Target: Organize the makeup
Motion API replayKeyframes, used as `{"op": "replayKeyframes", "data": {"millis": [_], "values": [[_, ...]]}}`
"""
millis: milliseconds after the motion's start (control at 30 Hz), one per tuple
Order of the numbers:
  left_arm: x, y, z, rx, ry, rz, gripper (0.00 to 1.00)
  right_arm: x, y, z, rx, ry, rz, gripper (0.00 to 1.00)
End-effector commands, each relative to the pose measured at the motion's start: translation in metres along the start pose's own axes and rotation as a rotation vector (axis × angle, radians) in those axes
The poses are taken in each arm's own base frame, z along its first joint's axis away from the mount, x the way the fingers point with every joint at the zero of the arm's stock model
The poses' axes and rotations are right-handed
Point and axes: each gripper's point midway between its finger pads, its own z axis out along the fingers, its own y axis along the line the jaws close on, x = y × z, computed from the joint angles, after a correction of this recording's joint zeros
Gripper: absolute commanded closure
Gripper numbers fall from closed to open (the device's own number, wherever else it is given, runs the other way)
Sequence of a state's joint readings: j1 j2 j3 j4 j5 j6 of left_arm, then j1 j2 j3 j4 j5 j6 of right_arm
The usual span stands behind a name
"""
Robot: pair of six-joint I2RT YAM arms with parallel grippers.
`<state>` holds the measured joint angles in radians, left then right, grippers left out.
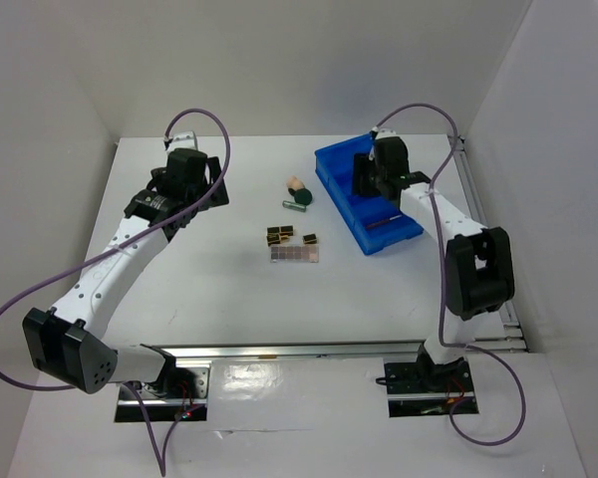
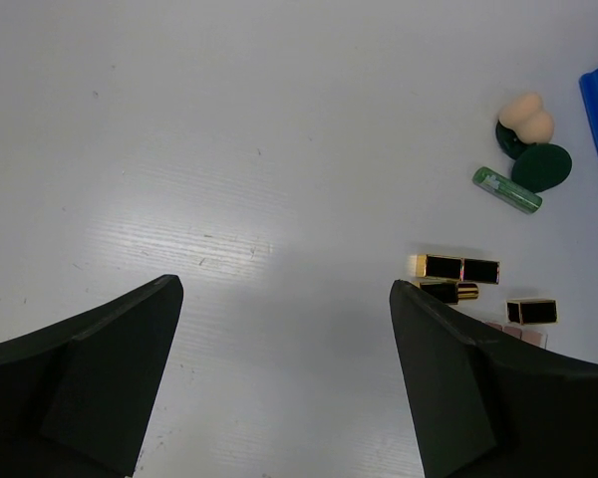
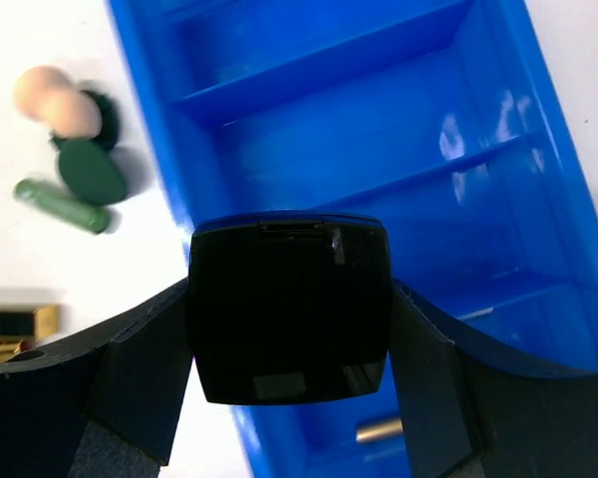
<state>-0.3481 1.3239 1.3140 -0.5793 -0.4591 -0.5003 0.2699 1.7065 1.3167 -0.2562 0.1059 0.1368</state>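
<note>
My right gripper (image 3: 291,299) is shut on the black square compact (image 3: 289,309) and holds it above the blue bin (image 3: 379,119); in the top view it (image 1: 371,179) is over the bin (image 1: 399,227). My left gripper (image 2: 284,289) is open and empty above bare table, far left (image 1: 191,174). On the table lie black-gold lipstick tubes (image 2: 458,269), the pinkish-brown palette (image 1: 294,254), a beige sponge (image 2: 526,115), a green tube (image 2: 506,189) and a green round piece (image 2: 541,166).
The bin has several divided compartments; a small metallic tube (image 3: 379,430) lies in a near one. White walls close the table at the back and sides. A metal rail (image 1: 309,351) runs along the near edge.
</note>
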Motion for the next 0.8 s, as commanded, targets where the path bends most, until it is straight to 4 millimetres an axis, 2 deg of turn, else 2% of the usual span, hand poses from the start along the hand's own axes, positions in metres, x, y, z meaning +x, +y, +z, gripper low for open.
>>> {"op": "replayKeyframes", "data": {"millis": [0, 67, 233, 267, 300, 367, 433, 533, 633, 700, 733, 767], "values": [[-0.009, 0.000, -0.001, 0.009, -0.036, 0.000, 0.00, -0.022, -0.004, 0.015, -0.004, -0.042, 0.010, 0.36], [-0.011, -0.001, 0.000, 0.009, -0.036, 0.000, 0.00, -0.016, -0.018, 0.029, 0.021, -0.029, 0.024, 0.36], [-0.011, -0.002, 0.002, 0.006, -0.028, 0.003, 0.00, -0.007, -0.029, 0.047, 0.044, 0.009, 0.034, 0.32], [-0.011, -0.002, 0.002, 0.006, -0.028, 0.003, 0.00, -0.007, -0.031, 0.047, 0.053, 0.008, 0.034, 0.29], [-0.011, -0.002, 0.002, 0.006, -0.028, 0.003, 0.00, -0.006, -0.031, 0.049, 0.053, 0.005, 0.035, 0.17], [-0.011, -0.002, 0.002, 0.006, -0.028, 0.003, 0.00, -0.006, -0.033, 0.049, 0.062, 0.003, 0.034, 0.02], [-0.010, -0.003, 0.001, 0.014, -0.024, 0.004, 0.00, -0.011, -0.035, 0.048, 0.078, -0.008, 0.035, 0.00], [-0.010, -0.003, 0.001, 0.014, -0.024, 0.004, 0.00, -0.028, -0.028, 0.032, 0.088, -0.059, 0.028, 0.00], [-0.007, -0.005, 0.004, 0.019, -0.013, 0.007, 0.00, -0.043, -0.004, 0.012, 0.067, -0.098, -0.008, 0.02], [-0.007, -0.005, 0.004, 0.019, -0.013, 0.007, 0.00, -0.053, 0.018, -0.001, 0.027, -0.131, -0.045, 0.12], [-0.007, -0.005, 0.004, 0.019, -0.013, 0.007, 0.00, -0.051, 0.043, -0.004, -0.008, -0.140, -0.092, 0.18], [-0.007, -0.005, 0.004, 0.019, -0.013, 0.007, 0.00, -0.053, 0.056, -0.009, -0.020, -0.166, -0.118, 0.24]]}}
